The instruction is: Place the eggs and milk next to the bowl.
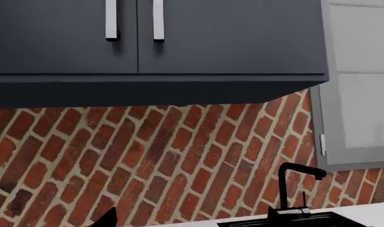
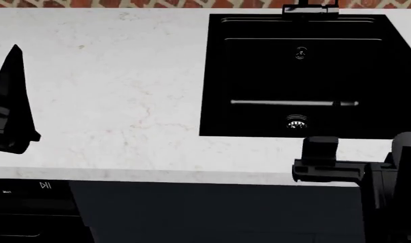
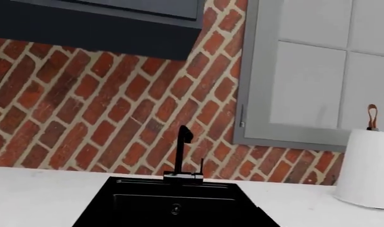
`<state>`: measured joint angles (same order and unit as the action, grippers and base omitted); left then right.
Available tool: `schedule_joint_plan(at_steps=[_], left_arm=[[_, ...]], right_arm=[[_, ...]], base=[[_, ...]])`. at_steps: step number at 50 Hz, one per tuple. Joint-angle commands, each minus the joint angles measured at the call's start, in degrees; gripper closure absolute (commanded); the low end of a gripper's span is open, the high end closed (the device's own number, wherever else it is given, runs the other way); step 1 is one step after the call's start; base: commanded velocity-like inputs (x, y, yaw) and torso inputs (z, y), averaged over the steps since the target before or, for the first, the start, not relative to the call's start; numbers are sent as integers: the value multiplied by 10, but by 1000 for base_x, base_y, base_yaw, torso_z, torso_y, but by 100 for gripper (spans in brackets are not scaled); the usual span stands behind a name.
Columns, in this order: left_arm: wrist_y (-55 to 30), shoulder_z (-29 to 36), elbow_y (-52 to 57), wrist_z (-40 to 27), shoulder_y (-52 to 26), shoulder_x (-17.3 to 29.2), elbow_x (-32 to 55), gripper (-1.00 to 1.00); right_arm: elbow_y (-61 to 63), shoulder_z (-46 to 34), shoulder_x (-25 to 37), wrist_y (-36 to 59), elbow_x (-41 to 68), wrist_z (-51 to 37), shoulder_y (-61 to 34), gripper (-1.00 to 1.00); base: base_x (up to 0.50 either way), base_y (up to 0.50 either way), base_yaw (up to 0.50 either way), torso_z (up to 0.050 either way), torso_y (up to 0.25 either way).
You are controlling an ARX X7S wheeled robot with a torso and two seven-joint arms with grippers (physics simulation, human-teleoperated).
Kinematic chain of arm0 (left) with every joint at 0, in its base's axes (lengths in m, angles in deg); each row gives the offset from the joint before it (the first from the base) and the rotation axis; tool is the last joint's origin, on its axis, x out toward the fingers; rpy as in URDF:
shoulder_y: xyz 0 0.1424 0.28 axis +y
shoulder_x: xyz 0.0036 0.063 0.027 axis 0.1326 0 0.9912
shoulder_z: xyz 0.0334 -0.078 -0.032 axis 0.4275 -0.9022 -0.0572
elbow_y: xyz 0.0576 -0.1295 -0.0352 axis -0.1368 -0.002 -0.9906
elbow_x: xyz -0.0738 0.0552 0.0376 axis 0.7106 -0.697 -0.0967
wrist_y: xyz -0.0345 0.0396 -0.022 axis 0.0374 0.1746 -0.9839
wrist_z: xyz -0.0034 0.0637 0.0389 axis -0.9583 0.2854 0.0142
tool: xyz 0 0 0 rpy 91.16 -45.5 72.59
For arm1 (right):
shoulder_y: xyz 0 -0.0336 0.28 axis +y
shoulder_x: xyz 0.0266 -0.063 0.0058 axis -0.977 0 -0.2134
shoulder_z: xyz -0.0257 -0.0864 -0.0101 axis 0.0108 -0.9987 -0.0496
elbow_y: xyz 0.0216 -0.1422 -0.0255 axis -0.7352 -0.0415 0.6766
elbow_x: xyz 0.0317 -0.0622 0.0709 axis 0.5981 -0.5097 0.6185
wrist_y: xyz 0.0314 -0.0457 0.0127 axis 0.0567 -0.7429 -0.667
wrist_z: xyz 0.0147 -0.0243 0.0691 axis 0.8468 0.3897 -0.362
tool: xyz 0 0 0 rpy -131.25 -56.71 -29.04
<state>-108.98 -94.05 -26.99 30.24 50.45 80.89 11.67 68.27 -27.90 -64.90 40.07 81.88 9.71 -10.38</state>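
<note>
The eggs, the milk and the bowl are out of view in every frame. In the head view my left gripper (image 2: pixel 15 50) hovers over the left part of the white counter (image 2: pixel 118 91), pointing toward the wall. In the left wrist view one dark fingertip (image 1: pixel 107 218) pokes up far off centre, so the jaws stand apart with nothing between them. My right gripper (image 2: pixel 320 146) sits at the counter's front edge, just in front of the black sink (image 2: pixel 293 76). Its fingers merge with the dark basin in the right wrist view.
A black faucet (image 3: pixel 182 151) stands behind the sink against the brick wall (image 1: pixel 148 156). Dark upper cabinets (image 1: pixel 179 42) hang overhead. A paper towel roll (image 3: pixel 367 168) stands to the right of the sink under a grey window (image 3: pixel 315 80). Dark cabinet fronts (image 2: pixel 212 212) run below the counter.
</note>
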Motion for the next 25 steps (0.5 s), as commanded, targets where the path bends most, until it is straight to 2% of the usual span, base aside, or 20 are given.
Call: schedule_joint_plan(at_steps=[1, 25], left_arm=[[-25, -12, 26, 3, -27, 12, 21, -100], [14, -1, 19, 3, 8, 26, -1, -100]], right_arm=[[23, -2, 20, 40, 6, -5, -25, -100], [29, -13, 26, 35, 3, -9, -15, -100]], base=[[0, 500, 0, 0, 0], [0, 500, 0, 0, 0]])
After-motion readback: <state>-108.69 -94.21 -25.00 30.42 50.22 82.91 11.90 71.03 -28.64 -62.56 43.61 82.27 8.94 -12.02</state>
